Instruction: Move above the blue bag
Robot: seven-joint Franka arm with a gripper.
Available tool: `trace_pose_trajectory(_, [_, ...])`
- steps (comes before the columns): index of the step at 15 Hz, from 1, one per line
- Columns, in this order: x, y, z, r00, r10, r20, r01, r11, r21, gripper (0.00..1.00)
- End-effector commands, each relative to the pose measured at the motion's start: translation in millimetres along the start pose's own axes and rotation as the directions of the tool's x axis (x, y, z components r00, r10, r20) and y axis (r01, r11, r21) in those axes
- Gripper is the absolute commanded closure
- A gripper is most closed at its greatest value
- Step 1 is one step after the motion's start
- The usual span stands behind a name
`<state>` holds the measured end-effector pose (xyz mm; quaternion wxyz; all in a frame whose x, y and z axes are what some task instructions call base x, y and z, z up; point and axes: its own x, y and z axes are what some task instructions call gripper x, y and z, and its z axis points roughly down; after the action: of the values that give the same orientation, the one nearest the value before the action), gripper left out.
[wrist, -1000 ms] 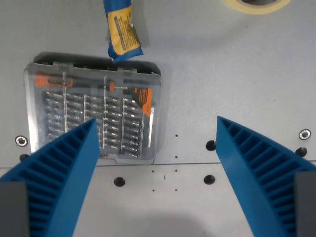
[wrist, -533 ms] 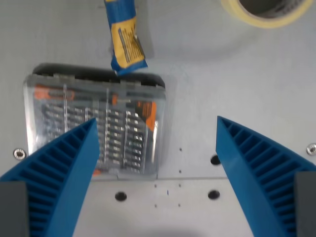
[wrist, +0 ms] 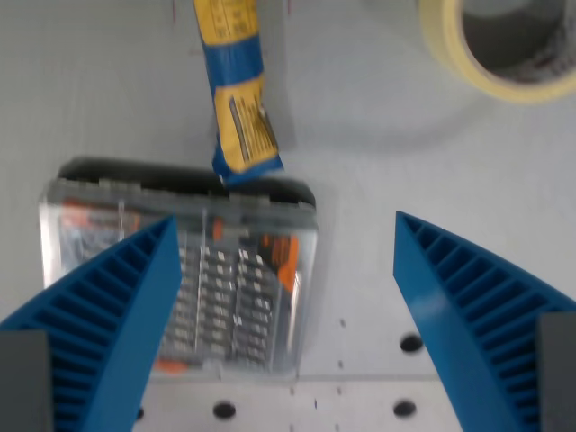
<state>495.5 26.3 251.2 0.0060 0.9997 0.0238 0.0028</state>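
Observation:
The blue bag point(wrist: 239, 90) with yellow labels lies on the grey table at the top centre-left of the wrist view, its near end touching the far edge of a clear screwdriver-bit case point(wrist: 180, 279). My gripper point(wrist: 283, 333) is open and empty. Its two blue ribbed fingers point(wrist: 99, 333) stand at the bottom left and bottom right of the view. The bag lies beyond the fingertips, towards the top of the picture. The left finger covers part of the case.
A roll of yellowish tape point(wrist: 508, 45) lies at the top right. The grey table point(wrist: 378, 180) has several small holes point(wrist: 410, 343) and a seam near the bottom edge.
The camera has moved forward: the bag, the case and the tape roll have all slid down the picture, and more of the bag and roll show. The gripper stays open.

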Motion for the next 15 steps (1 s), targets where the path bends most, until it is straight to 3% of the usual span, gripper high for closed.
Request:
trace_pose_trajectory(1, [14.9, -6.0, 9.9, 1.000, -0.013, 0.024, 0.014, 0.999, -0.038, 0.00])
trace_pose_trajectory(15, [53.3, -23.2, 80.1, 0.999, -0.032, 0.020, 0.034, 0.996, -0.083, 0.00])
